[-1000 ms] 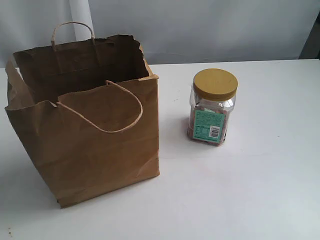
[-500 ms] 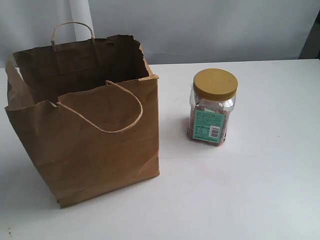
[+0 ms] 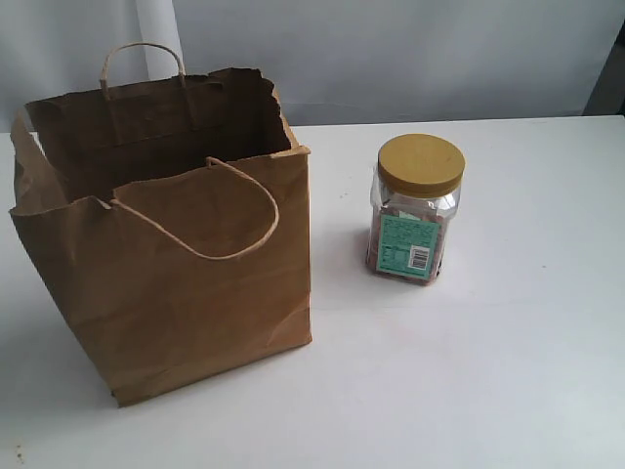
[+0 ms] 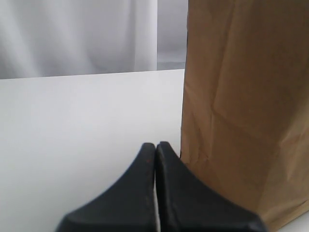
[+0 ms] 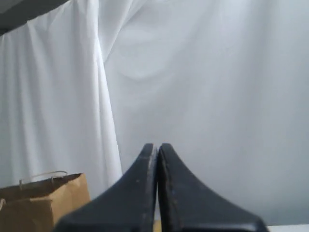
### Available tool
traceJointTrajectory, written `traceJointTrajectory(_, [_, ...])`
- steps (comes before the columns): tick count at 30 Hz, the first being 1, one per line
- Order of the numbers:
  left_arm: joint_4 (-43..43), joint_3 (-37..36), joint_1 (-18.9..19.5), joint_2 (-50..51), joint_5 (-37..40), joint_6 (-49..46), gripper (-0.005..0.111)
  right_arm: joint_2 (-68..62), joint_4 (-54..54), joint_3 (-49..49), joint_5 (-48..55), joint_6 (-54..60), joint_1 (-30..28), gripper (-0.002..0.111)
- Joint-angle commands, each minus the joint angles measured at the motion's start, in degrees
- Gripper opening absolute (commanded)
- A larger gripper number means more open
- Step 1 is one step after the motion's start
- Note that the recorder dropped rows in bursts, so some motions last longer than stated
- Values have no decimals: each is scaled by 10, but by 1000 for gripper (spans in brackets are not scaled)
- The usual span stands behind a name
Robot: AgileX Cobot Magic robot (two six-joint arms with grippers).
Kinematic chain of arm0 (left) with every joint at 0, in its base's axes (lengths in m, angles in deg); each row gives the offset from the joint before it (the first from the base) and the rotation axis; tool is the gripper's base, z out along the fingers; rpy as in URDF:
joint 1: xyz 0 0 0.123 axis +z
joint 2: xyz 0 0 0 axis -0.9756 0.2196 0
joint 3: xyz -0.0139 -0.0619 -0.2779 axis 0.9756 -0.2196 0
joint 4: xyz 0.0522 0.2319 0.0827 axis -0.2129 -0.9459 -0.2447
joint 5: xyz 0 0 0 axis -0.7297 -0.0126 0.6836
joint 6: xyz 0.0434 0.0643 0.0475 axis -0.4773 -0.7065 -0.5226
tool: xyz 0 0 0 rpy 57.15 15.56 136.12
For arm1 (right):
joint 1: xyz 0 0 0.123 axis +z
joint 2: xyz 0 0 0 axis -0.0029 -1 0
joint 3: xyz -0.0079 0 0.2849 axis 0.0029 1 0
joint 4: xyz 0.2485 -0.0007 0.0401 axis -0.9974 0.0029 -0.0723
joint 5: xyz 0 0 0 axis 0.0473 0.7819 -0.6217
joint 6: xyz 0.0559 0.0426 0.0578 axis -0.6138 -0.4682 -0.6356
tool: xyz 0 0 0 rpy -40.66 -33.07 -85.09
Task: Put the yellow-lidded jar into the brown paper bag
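Note:
The yellow-lidded jar point(image 3: 414, 210) stands upright on the white table point(image 3: 508, 371), its green label facing the camera, a short way right of the brown paper bag point(image 3: 186, 264). The bag stands open, one loop handle drooping down its front. Neither arm shows in the exterior view. My left gripper point(image 4: 155, 145) is shut and empty, low over the table, close beside the brown paper bag's side wall point(image 4: 246, 106). My right gripper point(image 5: 157, 146) is shut and empty, pointing at the white curtain; the brown paper bag's top point(image 5: 43, 200) shows low at one side. The jar's body is hidden in both wrist views.
A white curtain point(image 3: 410, 49) hangs behind the table. A dark object point(image 3: 610, 83) stands at the far right edge beyond the table.

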Motion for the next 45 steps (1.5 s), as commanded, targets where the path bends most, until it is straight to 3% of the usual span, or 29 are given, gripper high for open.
traceJointTrajectory(1, [2, 1, -3, 2, -5, 2, 1, 4, -74, 2, -11, -14, -5, 0])
traceJointTrajectory(4, [2, 1, -3, 2, -5, 2, 1, 1, -74, -16, 41, -3, -5, 0])
traceJointTrajectory(7, [2, 1, -3, 2, -5, 2, 1, -69, -74, -129, 180, 37, -5, 0])
traceJointTrajectory(16, [2, 1, -3, 2, -5, 2, 1, -504, 84, -497, 568, -4, -5, 0])
traceJointTrajectory(22, [2, 1, -3, 2, -5, 2, 1, -647, 156, -629, 650, -16, -5, 0])
traceJointTrajectory(36, [2, 1, -3, 2, -5, 2, 1, -876, 181, -888, 814, -58, -5, 0])
traceJointTrajectory(45, [2, 1, -3, 2, -5, 2, 1, -970, 228, -920, 799, -81, -5, 0])
